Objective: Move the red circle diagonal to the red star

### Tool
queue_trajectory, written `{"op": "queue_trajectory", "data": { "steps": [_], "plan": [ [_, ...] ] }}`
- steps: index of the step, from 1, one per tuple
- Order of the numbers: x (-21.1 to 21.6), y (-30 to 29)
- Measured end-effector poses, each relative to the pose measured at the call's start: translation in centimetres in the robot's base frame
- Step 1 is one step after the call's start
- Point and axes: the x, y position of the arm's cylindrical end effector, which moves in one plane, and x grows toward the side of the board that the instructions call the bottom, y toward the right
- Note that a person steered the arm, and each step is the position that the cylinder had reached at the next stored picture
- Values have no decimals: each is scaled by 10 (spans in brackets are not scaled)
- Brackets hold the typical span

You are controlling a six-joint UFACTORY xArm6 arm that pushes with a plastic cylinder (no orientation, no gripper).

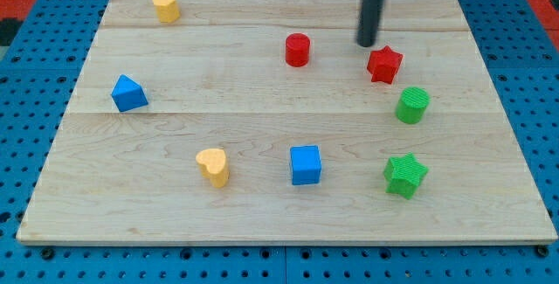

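The red circle point(298, 50) stands upright on the wooden board point(262, 214), a little above the board's middle. The red star point(384, 64) lies to its right and slightly lower. My tip point(367, 44) rests on the board just above and left of the red star, well to the right of the red circle. It touches neither block as far as I can see.
A green circle point(412, 106) sits just below the red star and a green star point(404, 176) lower right. A blue cube point(306, 164) and a yellow heart point(213, 167) sit near the bottom. A blue triangle point(128, 93) is at left, a yellow block point(166, 7) top left.
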Motion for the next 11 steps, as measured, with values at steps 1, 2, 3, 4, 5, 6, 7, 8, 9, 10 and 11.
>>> {"op": "queue_trajectory", "data": {
  "steps": [1, 2, 3, 4, 5, 6, 7, 8, 9, 10, 11],
  "plan": [
    [47, -32],
    [47, -49],
    [26, -51],
    [-28, -71],
    [-37, -161],
    [15, -173],
    [34, -129],
    [5, -181],
    [-32, -171],
    [-14, -136],
    [49, -102]
  ]
}}
